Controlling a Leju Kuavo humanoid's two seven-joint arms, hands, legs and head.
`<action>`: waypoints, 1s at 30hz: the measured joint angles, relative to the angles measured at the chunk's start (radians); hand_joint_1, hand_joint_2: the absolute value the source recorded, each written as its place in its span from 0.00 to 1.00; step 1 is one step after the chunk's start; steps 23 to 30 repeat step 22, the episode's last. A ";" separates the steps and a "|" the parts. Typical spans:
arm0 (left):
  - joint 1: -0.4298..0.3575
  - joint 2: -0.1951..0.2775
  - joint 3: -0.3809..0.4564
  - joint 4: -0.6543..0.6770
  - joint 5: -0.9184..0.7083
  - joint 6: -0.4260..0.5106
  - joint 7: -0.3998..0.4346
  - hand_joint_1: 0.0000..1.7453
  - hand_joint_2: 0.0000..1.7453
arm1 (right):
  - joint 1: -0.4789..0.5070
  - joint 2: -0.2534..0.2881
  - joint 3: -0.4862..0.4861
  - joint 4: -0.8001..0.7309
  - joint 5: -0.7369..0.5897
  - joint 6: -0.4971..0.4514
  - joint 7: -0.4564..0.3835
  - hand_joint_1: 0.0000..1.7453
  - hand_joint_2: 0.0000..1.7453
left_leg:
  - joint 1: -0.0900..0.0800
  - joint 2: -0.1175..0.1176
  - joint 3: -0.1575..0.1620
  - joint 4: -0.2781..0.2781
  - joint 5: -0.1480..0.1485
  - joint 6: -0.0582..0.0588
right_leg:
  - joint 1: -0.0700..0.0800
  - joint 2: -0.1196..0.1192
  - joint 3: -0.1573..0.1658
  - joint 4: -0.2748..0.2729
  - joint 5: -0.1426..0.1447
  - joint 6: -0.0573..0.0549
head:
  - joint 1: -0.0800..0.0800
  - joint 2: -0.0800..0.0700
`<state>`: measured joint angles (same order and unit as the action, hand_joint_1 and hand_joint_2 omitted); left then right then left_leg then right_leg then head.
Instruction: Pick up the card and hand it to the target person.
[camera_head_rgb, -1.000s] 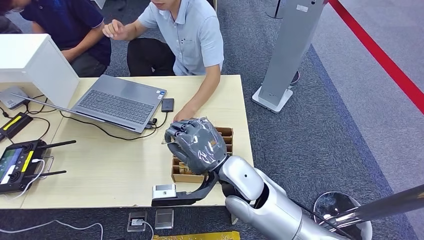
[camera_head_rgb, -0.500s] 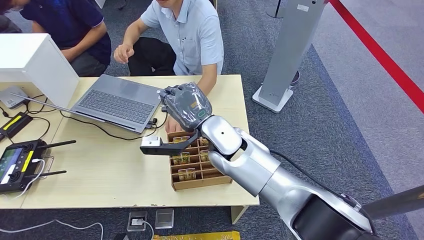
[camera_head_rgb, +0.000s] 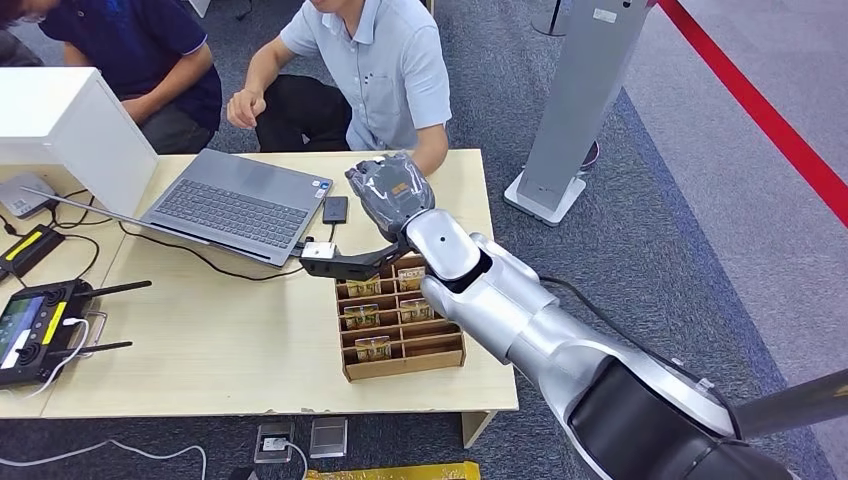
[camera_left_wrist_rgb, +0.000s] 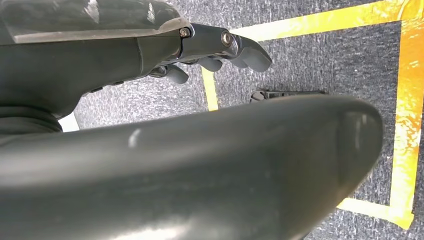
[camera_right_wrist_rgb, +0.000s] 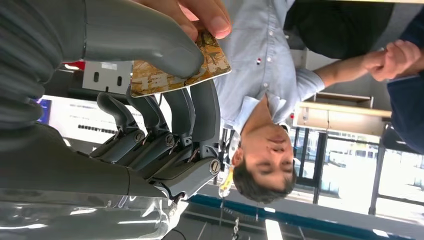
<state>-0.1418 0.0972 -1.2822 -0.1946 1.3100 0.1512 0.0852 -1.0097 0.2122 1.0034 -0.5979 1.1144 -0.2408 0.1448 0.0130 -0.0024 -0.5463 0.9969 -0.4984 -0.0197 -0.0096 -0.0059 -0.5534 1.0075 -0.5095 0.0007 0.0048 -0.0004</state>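
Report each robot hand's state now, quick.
Left robot hand: holds nothing, fully open.
Right robot hand: holding the card; a person's fingers touch it.

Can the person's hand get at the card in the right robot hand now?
Probably yes: the person's fingers already touch the card, whose edge sticks out past the right robot hand thumb.

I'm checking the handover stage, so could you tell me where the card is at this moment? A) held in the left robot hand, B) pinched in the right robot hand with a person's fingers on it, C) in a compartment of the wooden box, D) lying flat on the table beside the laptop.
B: the right robot hand pinches the card between thumb and fingers, with the person's fingers on it.
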 joint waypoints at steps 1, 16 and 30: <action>0.000 0.000 0.000 0.000 0.000 -0.001 0.000 0.00 0.00 | -0.003 0.002 0.002 0.009 0.000 0.001 0.000 0.91 1.00 | 0.000 0.000 0.000 0.000 0.000 0.000 | 0.000 0.000 0.000 0.000 0.000 0.000 | 0.000 0.000; -0.003 0.002 -0.017 0.000 -0.009 -0.017 -0.002 0.00 0.00 | -0.019 0.015 0.026 0.082 -0.029 -0.053 0.002 0.00 1.00 | 0.000 0.000 0.000 0.000 0.000 0.000 | 0.000 0.000 0.000 0.000 0.000 0.000 | 0.000 0.000; -0.002 0.003 -0.024 0.000 0.000 -0.014 -0.002 0.00 0.00 | -0.021 0.003 0.018 0.075 -0.090 -0.175 0.009 0.00 1.00 | 0.000 0.000 0.000 0.000 0.000 0.000 | 0.000 0.000 0.000 0.000 0.000 0.000 | 0.000 0.000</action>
